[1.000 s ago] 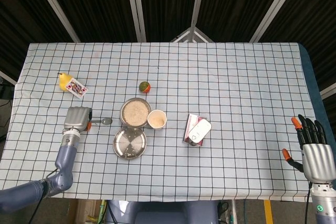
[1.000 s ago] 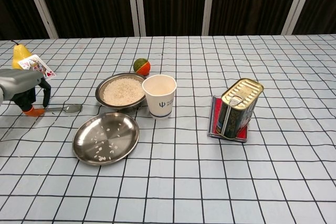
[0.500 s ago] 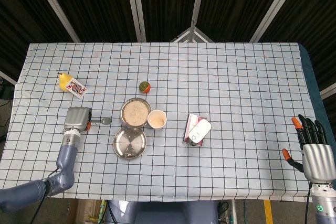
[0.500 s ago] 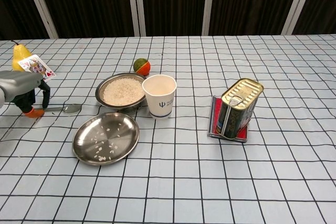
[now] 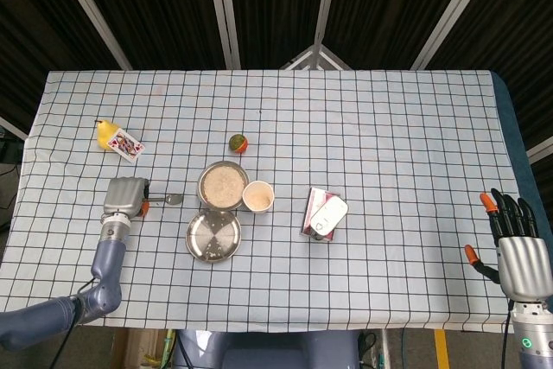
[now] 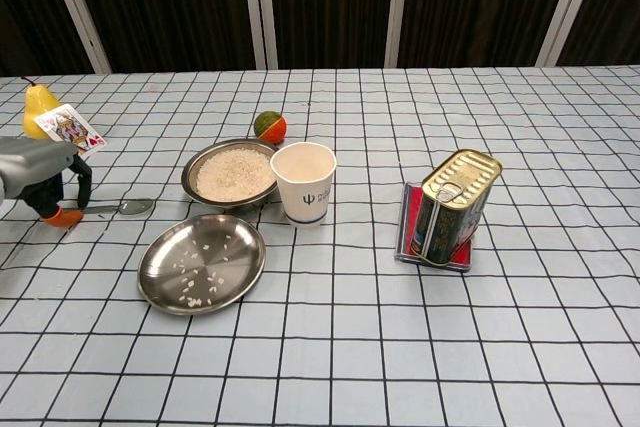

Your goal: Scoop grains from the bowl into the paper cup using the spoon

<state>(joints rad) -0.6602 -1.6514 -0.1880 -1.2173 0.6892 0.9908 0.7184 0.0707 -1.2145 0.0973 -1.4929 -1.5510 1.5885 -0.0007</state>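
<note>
A steel bowl (image 5: 224, 185) (image 6: 232, 174) full of white grains sits left of centre, and the white paper cup (image 5: 258, 196) (image 6: 304, 182) stands touching its right side. The metal spoon (image 5: 172, 200) (image 6: 128, 207) lies flat on the checked cloth to the left of the bowl, its scoop end pointing at the bowl. My left hand (image 5: 126, 195) (image 6: 40, 172) has its fingers curled down around the spoon's handle end. My right hand (image 5: 517, 252) hangs off the table's near right corner with fingers spread and holds nothing.
A flat steel plate (image 5: 213, 236) (image 6: 202, 262) with several stray grains lies in front of the bowl. A tin can (image 5: 325, 214) (image 6: 453, 207) leans on a red base to the right. A pear (image 5: 104, 133), a playing card (image 5: 126, 144) and a small orange-green fruit (image 5: 238, 143) lie further back.
My left hand has slid slightly left along the table, and the spoon has shifted a little left with it. The right hand has not moved.
</note>
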